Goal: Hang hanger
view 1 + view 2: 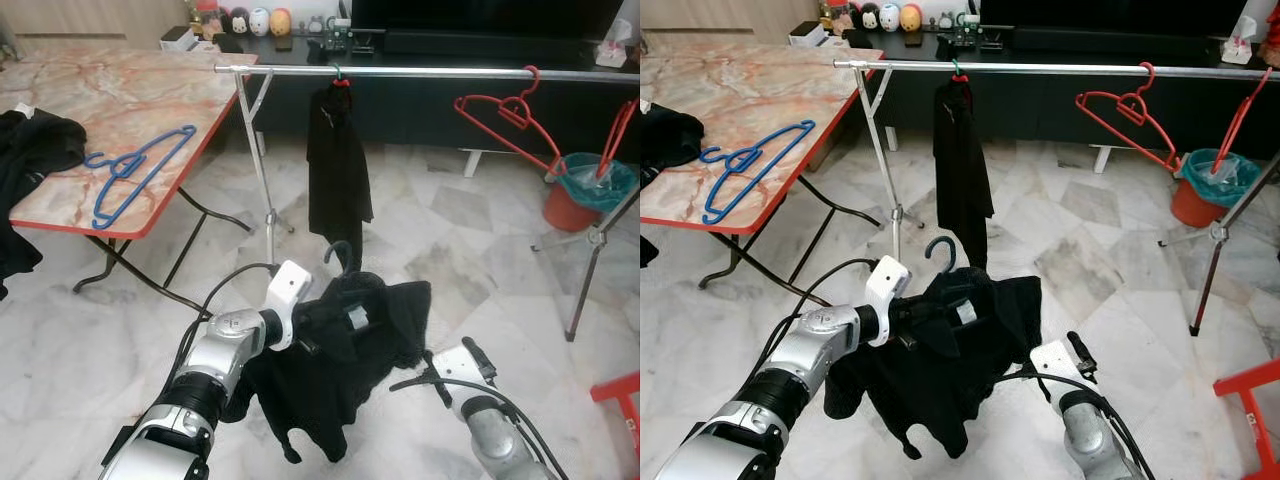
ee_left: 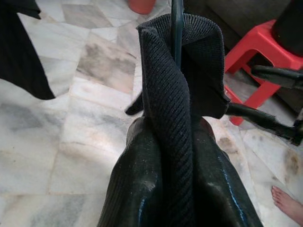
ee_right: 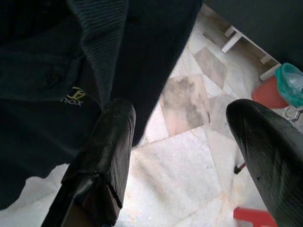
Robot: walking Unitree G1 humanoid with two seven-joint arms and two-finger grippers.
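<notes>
Nearest, the left gripper has its jaws pressed together on the ribbed collar of a black shirt, the fold of knit squeezed between the two fingers, with the dark hanger neck rising just beyond the fingertips and its hook standing above the cloth. The shirt looks soft and limp, so it will sag and swing below the jaws; the hanger inside is likely light and stiff, and the pinch at the collar beside the hook seems the sound place to hold, since a grip lower on the cloth would probably let the hanger tip. The right gripper hangs beside the shirt's hem with its jaws spread wide and nothing between them. Beyond both grippers runs the clothes rail, well apart from the left jaws and above them. By count: one shirt in hand, one dark garment already hung on the rail, two red hangers at the rail's far right end, one blue hanger on the marble table, and one heap of dark clothes at the table's edge.
</notes>
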